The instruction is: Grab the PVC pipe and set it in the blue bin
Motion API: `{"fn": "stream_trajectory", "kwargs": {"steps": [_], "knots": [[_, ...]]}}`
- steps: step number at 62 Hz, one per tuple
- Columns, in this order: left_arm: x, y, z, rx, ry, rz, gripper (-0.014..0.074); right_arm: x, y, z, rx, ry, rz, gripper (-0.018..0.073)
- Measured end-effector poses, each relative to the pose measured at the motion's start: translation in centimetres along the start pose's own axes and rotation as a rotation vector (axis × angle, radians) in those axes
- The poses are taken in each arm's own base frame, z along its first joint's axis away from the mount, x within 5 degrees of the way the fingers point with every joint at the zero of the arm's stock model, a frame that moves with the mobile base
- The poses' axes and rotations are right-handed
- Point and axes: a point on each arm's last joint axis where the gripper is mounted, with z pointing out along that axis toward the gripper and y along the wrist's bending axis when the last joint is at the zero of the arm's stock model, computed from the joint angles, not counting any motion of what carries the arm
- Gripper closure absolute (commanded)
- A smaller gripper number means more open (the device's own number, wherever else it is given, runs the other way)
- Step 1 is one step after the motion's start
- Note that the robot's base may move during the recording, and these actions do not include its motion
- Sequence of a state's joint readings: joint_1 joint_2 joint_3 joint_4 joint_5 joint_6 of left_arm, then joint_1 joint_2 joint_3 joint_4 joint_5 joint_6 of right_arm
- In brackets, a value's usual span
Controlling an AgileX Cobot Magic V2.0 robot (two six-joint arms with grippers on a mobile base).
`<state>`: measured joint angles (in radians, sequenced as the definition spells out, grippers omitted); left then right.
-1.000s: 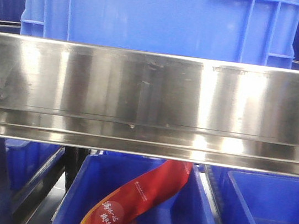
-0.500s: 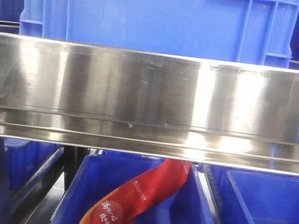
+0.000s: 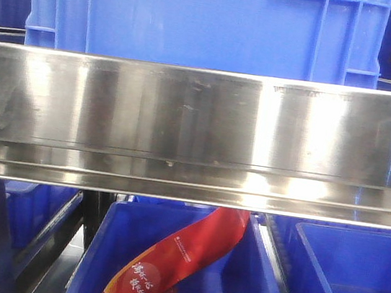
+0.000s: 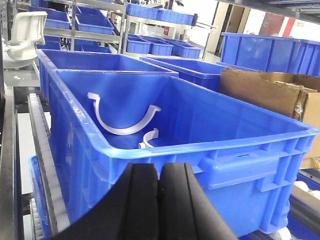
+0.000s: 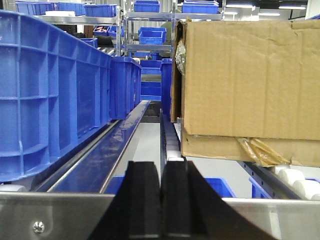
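Observation:
In the left wrist view a large blue bin (image 4: 235, 150) stands right in front of my left gripper (image 4: 158, 172), which is shut with nothing between its black fingers, just below the bin's near rim. Inside the bin lie two white curved pieces of PVC pipe, a large one (image 4: 122, 127) and a smaller one (image 4: 149, 137) nearer the front wall. My right gripper (image 5: 161, 172) is also shut and empty, hovering over a steel shelf edge (image 5: 55, 215). Neither gripper shows in the front view.
A steel shelf beam (image 3: 197, 132) fills the front view, with a blue crate (image 3: 206, 20) above it and lower blue bins, one holding a red packet (image 3: 179, 261). Cardboard boxes (image 5: 250, 75) (image 4: 265, 92) stand to the right. A blue crate wall (image 5: 50, 95) rises on the left.
The front view has drifted slightly, so the blue crate above the beam sits a little further left. Nothing else differs.

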<state>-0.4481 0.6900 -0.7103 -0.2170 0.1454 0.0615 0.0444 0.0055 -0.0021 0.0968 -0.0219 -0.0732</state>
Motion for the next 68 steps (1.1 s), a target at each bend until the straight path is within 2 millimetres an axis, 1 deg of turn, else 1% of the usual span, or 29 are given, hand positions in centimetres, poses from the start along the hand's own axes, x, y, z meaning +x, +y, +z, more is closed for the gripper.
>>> {"fn": "stream_trajectory", "kwargs": {"steps": [68], "knots": [[0.01, 0.0, 0.0, 0.0, 0.0, 0.0, 0.0707, -0.01, 0.0, -0.02, 0.0, -0.002, 0.0, 0.0722]]}}
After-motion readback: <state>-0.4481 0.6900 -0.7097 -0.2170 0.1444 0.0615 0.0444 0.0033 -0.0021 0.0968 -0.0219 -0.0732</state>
